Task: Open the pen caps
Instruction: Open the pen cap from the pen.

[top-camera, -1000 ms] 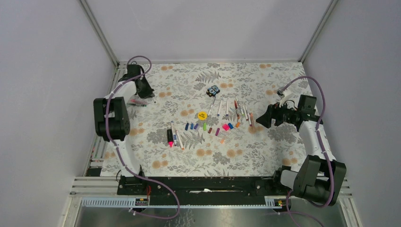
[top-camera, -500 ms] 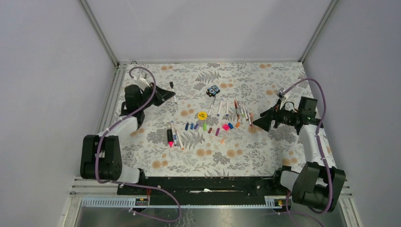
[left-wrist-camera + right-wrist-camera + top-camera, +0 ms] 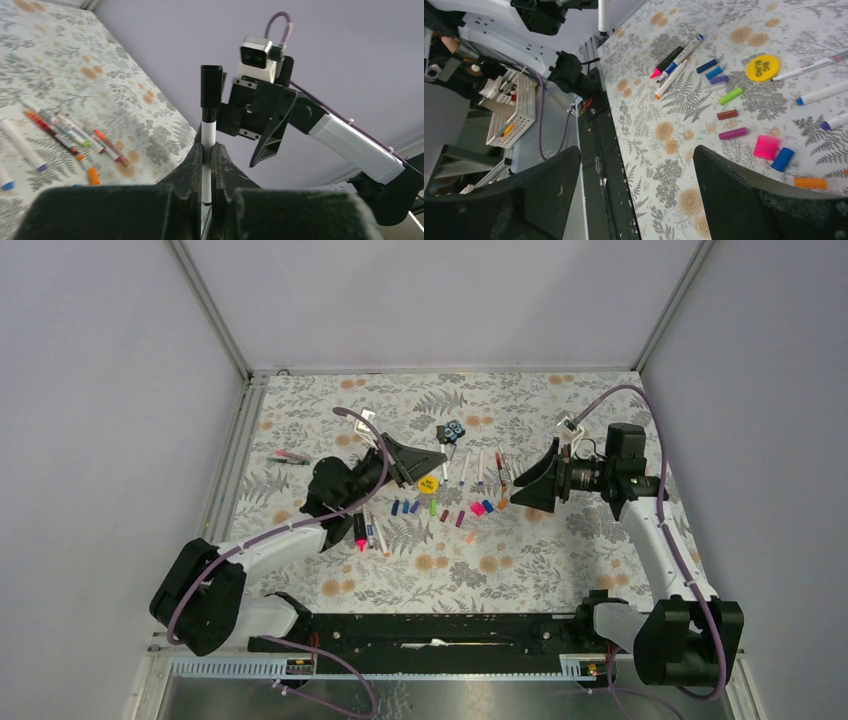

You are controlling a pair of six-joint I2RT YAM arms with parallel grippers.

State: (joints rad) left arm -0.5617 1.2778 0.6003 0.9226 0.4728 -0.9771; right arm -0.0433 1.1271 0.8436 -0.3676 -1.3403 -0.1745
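My left gripper (image 3: 441,452) (image 3: 206,148) is shut on a thin white pen (image 3: 208,131) and holds it above the table's middle. The pen's black cap (image 3: 211,86) sticks out sideways from the fingertips, towards the back of the table. My right gripper (image 3: 516,483) (image 3: 636,150) hangs open and empty a short way to the right of that cap, facing it. Several loose pen caps (image 3: 440,510) (image 3: 730,95) in blue, purple, green, pink and orange lie below the two grippers. Several pens (image 3: 490,470) (image 3: 65,132) lie in a row behind them.
A yellow disc (image 3: 428,483) (image 3: 762,67) and a small black-and-blue block (image 3: 452,430) lie near the left gripper. A pink-and-black highlighter (image 3: 359,530) lies beside two thin pens at the front left. One pink pen (image 3: 290,456) lies at the far left edge.
The left arm has swung from the back left corner to the middle, carrying the pen. The right gripper has risen and moved left towards it.
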